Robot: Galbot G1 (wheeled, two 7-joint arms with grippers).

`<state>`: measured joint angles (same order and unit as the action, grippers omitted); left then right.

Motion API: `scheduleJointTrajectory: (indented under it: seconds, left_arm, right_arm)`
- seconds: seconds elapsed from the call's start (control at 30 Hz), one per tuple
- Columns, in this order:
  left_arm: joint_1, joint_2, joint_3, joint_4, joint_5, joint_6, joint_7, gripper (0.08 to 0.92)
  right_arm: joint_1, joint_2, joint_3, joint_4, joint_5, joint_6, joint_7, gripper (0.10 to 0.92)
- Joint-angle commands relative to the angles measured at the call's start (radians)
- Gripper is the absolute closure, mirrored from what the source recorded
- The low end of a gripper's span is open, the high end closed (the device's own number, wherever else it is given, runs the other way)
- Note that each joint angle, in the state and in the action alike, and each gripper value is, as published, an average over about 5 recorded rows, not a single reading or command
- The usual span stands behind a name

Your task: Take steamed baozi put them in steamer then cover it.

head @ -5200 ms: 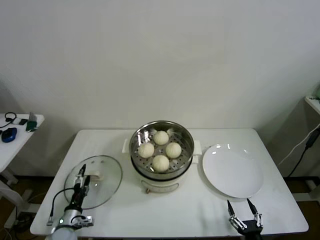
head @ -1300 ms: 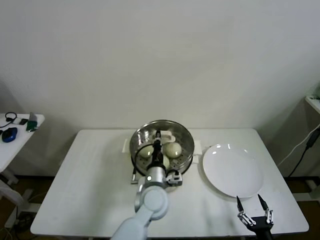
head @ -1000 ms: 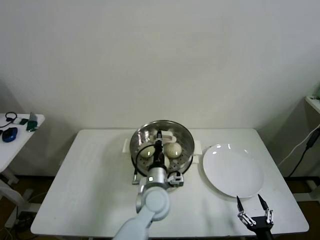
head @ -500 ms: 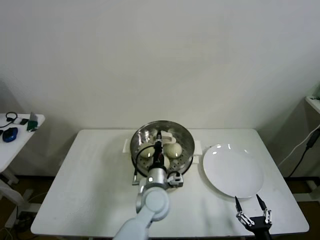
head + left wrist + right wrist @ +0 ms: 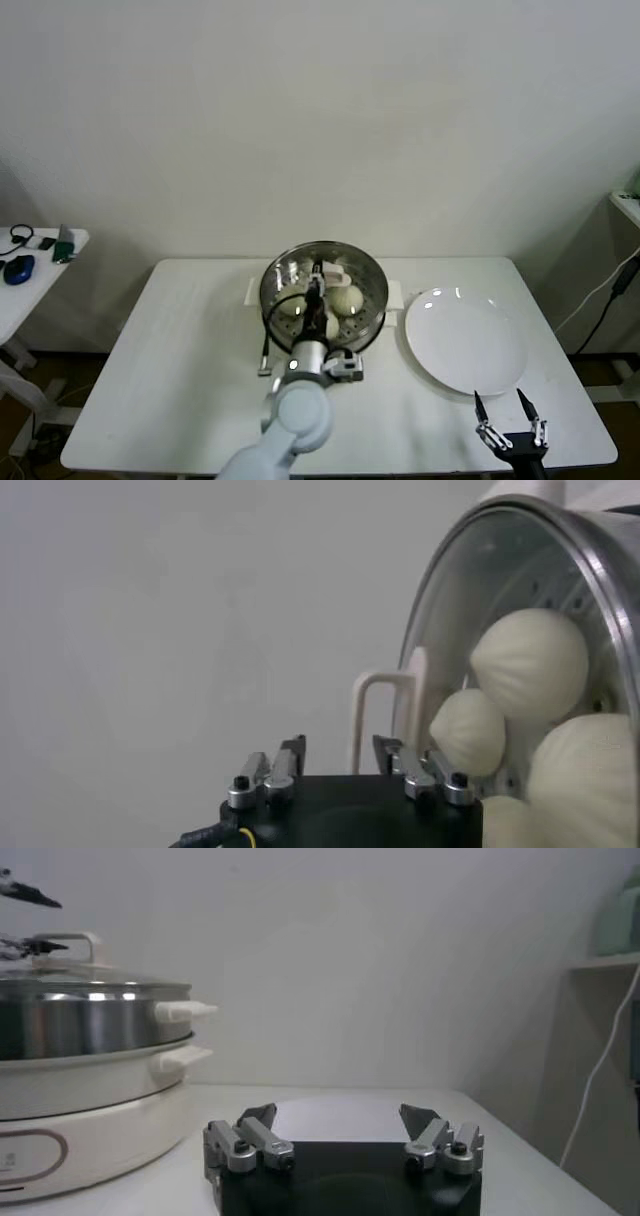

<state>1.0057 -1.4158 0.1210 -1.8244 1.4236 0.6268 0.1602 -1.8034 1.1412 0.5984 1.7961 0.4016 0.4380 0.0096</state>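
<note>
The left tool [image 5: 340, 755], jaws parted and holding nothing, sits at the cover's [image 5: 323, 283] handle [image 5: 378, 720], apparently releasing it. The cover sits on the steamer [image 5: 90, 1063], mid-frame, over the baozi [image 5: 530, 665]. The right tool [image 5: 508, 420], wide, waits lower right on the bench [image 5: 200, 340].

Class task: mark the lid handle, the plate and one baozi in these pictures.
lid handle [image 5: 372, 720], left wrist view, its cream bar.
plate [image 5: 465, 345], head view, its bare middle.
baozi [image 5: 530, 665], left wrist view, its rounded top under the glass.

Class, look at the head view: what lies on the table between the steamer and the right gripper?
The white plate lies between steamer and right gripper, seen in the head view.
</note>
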Motion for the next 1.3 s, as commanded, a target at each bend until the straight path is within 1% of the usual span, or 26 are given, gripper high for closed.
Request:
scheduleJointTrajectory:
  seconds: [0.03, 0.1, 0.17, 0.27, 0.37, 0.43, 0.57, 0.63, 0.7, 0.83, 1.03, 1.17, 1.3]
  left_arm:
    - [0.109, 0.152, -0.055, -0.270, -0.323, -0.022, -0.069, 0.488]
    - [0.147, 0.175, -0.090, -0.310, -0.446, -0.052, -0.117, 0.436]
    - [0.186, 0.184, -0.149, -0.336, -0.600, -0.116, -0.181, 0.376]
    - [0.254, 0.178, -0.258, -0.368, -0.836, -0.204, -0.266, 0.289]
    - [0.339, 0.160, -0.378, -0.397, -1.045, -0.287, -0.323, 0.214]
    - [0.396, 0.135, -0.468, -0.397, -1.133, -0.361, -0.335, 0.188]
    - [0.512, 0.088, -0.646, -0.353, -1.355, -0.538, -0.322, 0.178]
    - [0.563, 0.080, -0.712, -0.310, -1.449, -0.620, -0.305, 0.177]
    - [0.610, 0.088, -0.752, -0.259, -1.517, -0.672, -0.288, 0.177]
    - [0.676, 0.114, -0.774, -0.153, -1.594, -0.735, -0.270, 0.177]
    - [0.689, 0.101, -0.739, -0.035, -1.590, -0.808, -0.255, 0.177]
    - [0.687, 0.085, -0.715, -0.003, -1.579, -0.833, -0.255, 0.177]
    - [0.692, 0.074, -0.698, -0.001, -1.571, -0.847, -0.252, 0.177]
  right_arm:
    - [0.003, -0.020, 0.003, 0.022, -0.008, -0.043, 0.028, 0.203]
    - [0.008, -0.019, 0.003, 0.020, -0.012, -0.047, 0.027, 0.203]
    - [0.014, -0.018, 0.002, 0.017, -0.011, -0.050, 0.026, 0.203]
    - [0.025, -0.017, -0.004, 0.011, -0.007, -0.047, 0.026, 0.203]
    - [0.041, -0.005, -0.008, 0.004, -0.010, -0.041, 0.022, 0.203]
    - [0.051, 0.000, -0.010, 0.000, -0.015, -0.038, 0.016, 0.203]
    - [0.071, 0.001, -0.018, -0.013, -0.022, -0.034, 0.014, 0.203]
    - [0.082, 0.001, -0.021, -0.025, -0.025, -0.031, 0.013, 0.203]
    - [0.094, -0.001, -0.026, -0.039, -0.027, -0.027, 0.010, 0.203]
    - [0.122, -0.002, -0.039, -0.065, -0.026, -0.017, 0.010, 0.203]
    - [0.150, 0.003, -0.049, -0.098, -0.024, -0.008, 0.012, 0.203]
    - [0.159, 0.004, -0.051, -0.118, -0.022, -0.005, 0.015, 0.203]
    - [0.162, 0.007, -0.050, -0.129, -0.020, 0.001, 0.016, 0.203]
